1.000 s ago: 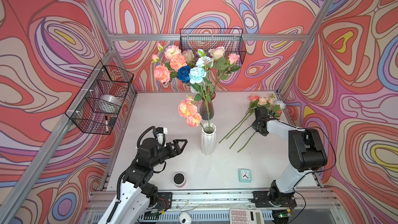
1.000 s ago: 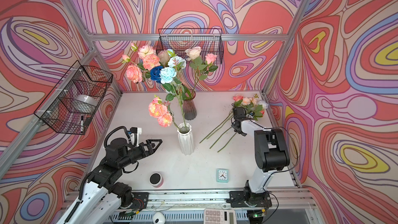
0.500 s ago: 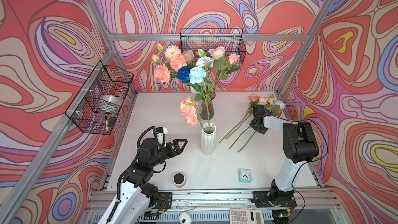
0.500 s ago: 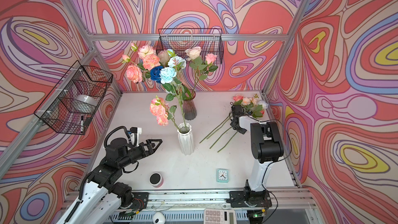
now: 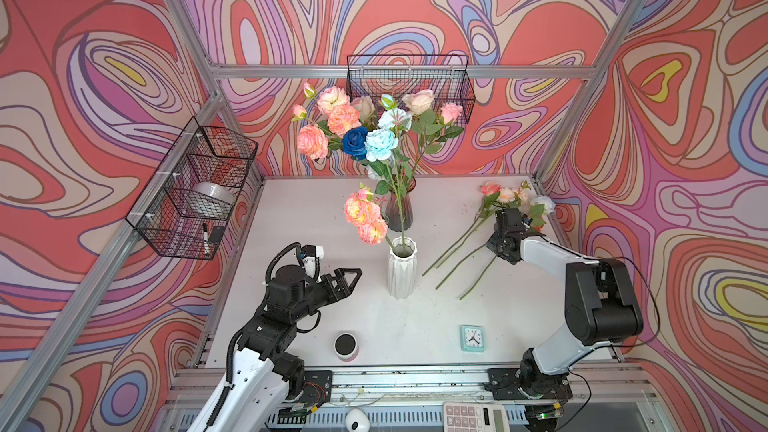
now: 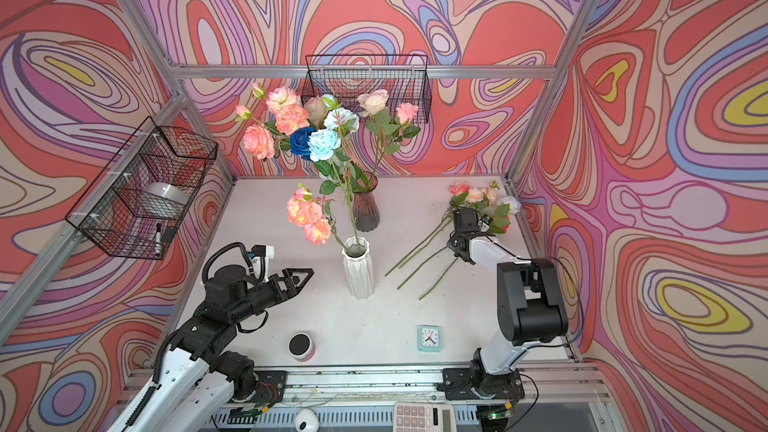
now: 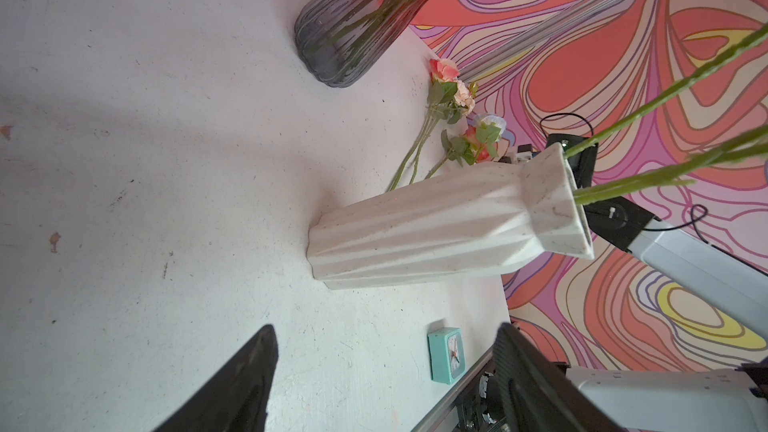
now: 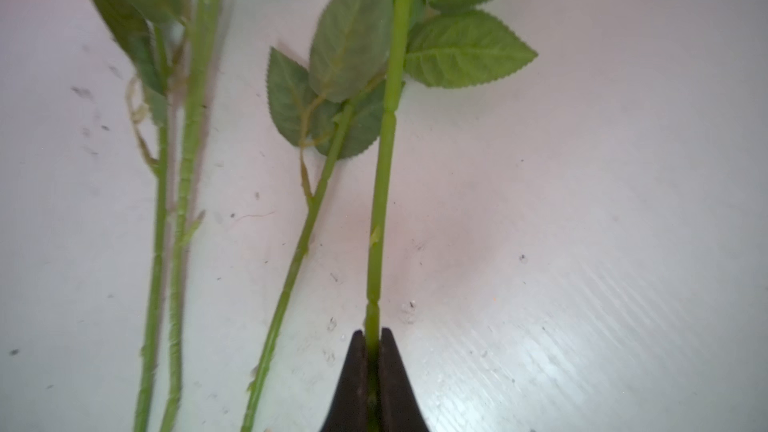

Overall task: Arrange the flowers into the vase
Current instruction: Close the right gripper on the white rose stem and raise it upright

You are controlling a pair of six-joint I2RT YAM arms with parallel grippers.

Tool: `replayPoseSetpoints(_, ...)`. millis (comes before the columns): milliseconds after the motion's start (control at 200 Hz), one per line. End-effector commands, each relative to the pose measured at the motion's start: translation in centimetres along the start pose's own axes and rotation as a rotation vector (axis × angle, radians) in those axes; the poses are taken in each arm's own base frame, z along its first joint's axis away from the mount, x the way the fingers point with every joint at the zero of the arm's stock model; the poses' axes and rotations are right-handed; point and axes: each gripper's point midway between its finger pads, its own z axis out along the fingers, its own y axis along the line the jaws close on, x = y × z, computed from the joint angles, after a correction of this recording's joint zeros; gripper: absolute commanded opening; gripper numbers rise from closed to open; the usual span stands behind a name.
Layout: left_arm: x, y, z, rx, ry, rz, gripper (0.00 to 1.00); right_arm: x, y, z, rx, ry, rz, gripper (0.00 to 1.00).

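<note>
White arms with chunky black joints, looping black cable (image 5: 274, 257) on the left arm (image 5: 249, 384), thin black wire (image 5: 658, 317) on the right arm (image 5: 548, 255), pointy black fingers (image 7: 232, 388)

The pale surface (image 5: 316, 218) carries a white ribbed vase (image 5: 401, 272) at its middle, a dark glass vase (image 5: 399, 211) behind it, loose flowers (image 5: 505, 195) lying far right, and a teal clock (image 5: 473, 338) and black-topped cylinder (image 5: 346, 345) near the front.

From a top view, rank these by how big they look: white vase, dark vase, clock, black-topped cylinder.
1. white vase
2. dark vase
3. clock and cylinder: they look about alike, so I won't rank them.
</note>
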Motion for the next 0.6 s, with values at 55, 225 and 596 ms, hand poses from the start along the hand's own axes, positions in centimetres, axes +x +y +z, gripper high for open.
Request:
replayPoseSetpoints(55,-0.5,-0.7,-0.5,0.001,-0.01,0.014,0.84,-1.1,0.9,-2.9,-0.094,-0.068,-0.013,0.0)
replayPoseSetpoints(225,-0.5,-0.7,-0.8,-0.005,-0.017,0.013,0.84,-1.8,1.4,-6.1,-0.171,-0.117,-0.018,0.0)
replayPoseSetpoints(596,-0.3,-0.5,-1.1,-0.012,-0.02,0.017,0.84,-4.1,4.8,-15.6,-0.465,-0.255,-0.078,0.0)
